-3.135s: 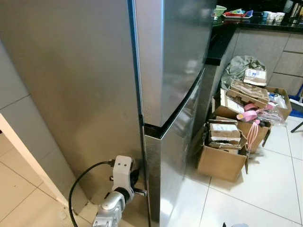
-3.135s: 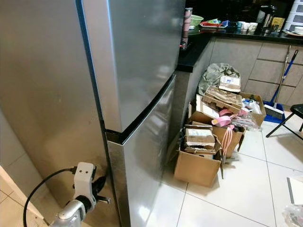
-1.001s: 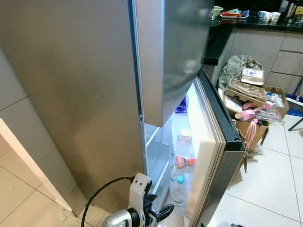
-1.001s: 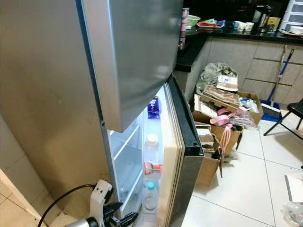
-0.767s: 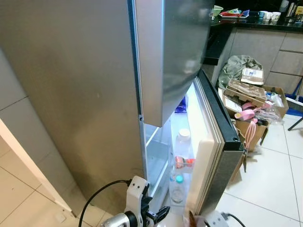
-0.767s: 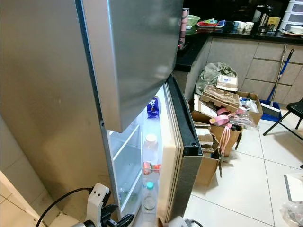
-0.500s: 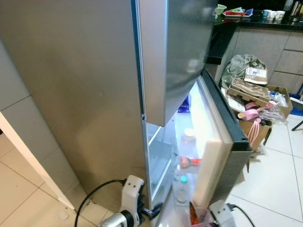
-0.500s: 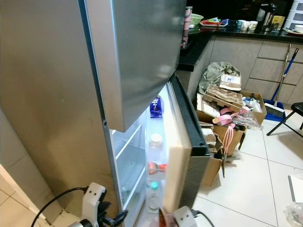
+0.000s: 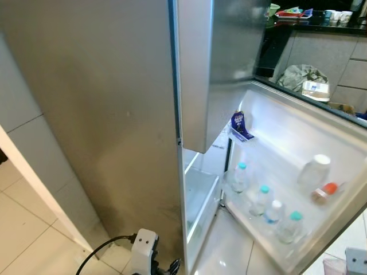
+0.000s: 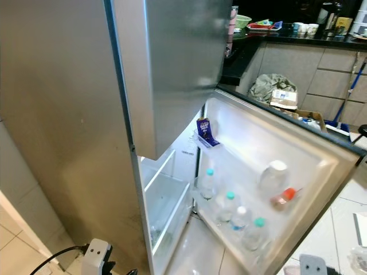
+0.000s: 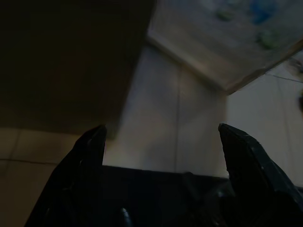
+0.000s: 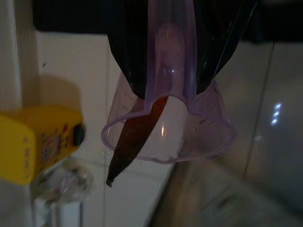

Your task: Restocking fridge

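The steel fridge [image 9: 114,114] stands with its lower door [image 9: 298,143] swung wide. The door's shelves hold a blue carton [image 9: 238,122], several teal-capped water bottles [image 9: 261,199], a white jug [image 9: 314,172] and a red-capped bottle [image 9: 322,193]. A clear drawer [image 9: 200,195] shows inside the compartment. My left gripper [image 11: 161,142] is open, low by the fridge's front corner, with its wrist [image 9: 143,252] at the bottom edge. My right gripper [image 12: 170,71] is shut on a clear purple cup [image 12: 168,127] with something red-brown inside. That cup [image 9: 334,267] sits low, below the open door.
A dark counter [image 9: 309,23] with bowls and cups runs behind the door, and a grey bag [image 9: 304,77] lies below it. A white wall edge [image 9: 34,189] runs along my left. A yellow object [image 12: 38,142] lies on the white tiles near the cup.
The lower fridge door has swung from partly open to wide open, baring its bottle shelves. My right gripper with the purple cup has come in at the bottom right. The left arm has dropped lower.
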